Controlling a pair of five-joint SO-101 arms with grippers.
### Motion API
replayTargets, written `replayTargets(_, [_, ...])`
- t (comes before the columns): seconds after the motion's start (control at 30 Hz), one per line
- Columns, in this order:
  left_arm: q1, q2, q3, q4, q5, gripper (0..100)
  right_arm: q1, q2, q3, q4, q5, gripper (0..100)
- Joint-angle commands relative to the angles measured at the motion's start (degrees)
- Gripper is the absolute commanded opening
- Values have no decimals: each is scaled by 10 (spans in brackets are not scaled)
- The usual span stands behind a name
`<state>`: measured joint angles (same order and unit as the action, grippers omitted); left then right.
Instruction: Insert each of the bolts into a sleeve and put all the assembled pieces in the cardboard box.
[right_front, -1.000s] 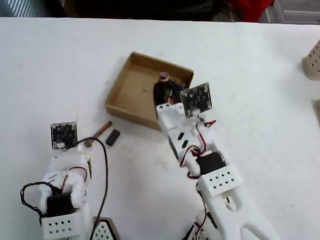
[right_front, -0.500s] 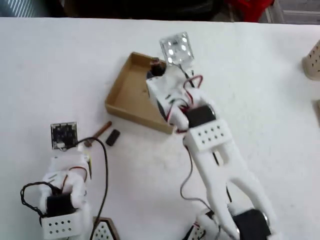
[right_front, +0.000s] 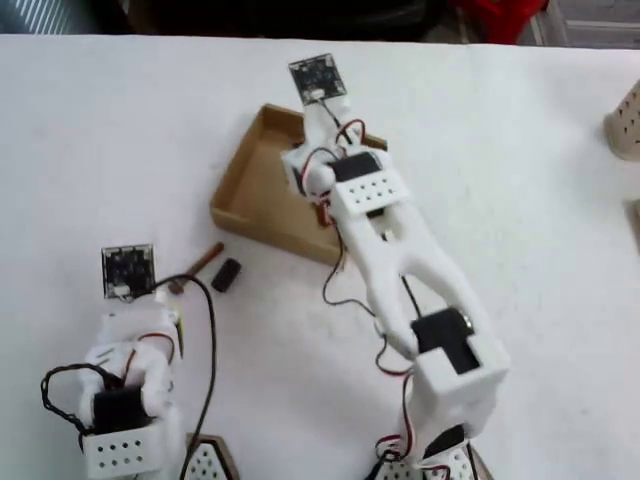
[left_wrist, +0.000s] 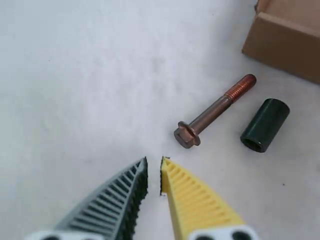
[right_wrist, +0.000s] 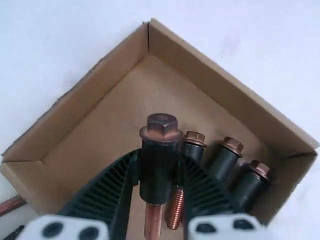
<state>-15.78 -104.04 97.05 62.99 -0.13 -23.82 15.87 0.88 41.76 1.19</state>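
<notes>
My right gripper (right_wrist: 157, 172) is shut on an assembled piece (right_wrist: 156, 160), a copper bolt in a dark sleeve, held upright above the floor of the cardboard box (right_wrist: 95, 135). Three more assembled pieces (right_wrist: 225, 155) lie side by side in the box's corner. In the high view the right arm (right_front: 365, 190) stretches over the box (right_front: 250, 195). A loose copper bolt (left_wrist: 215, 110) and a dark sleeve (left_wrist: 265, 125) lie on the table beside the box (left_wrist: 290, 35). My left gripper (left_wrist: 153, 172) hovers shut just short of the bolt's head, holding nothing.
In the high view the loose bolt (right_front: 205, 258) and sleeve (right_front: 227, 273) lie between the left arm (right_front: 125, 345) and the box's near wall. A black cable (right_front: 210, 340) runs beside the left arm. A pale perforated object (right_front: 625, 120) stands at the right edge.
The right arm has swung forward over the box and turned its wrist, carrying the assembled piece toward the box's near side. The left arm, loose bolt and sleeve have not moved.
</notes>
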Motion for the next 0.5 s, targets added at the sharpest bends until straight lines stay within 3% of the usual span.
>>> replayTargets(0.0, [-4, -4, -1, 3, -4, 76, 4, 33, -55, -3, -1, 21])
replayTargets(0.47, [-4, -4, -1, 3, -4, 76, 4, 189, -181, 1, 0, 22])
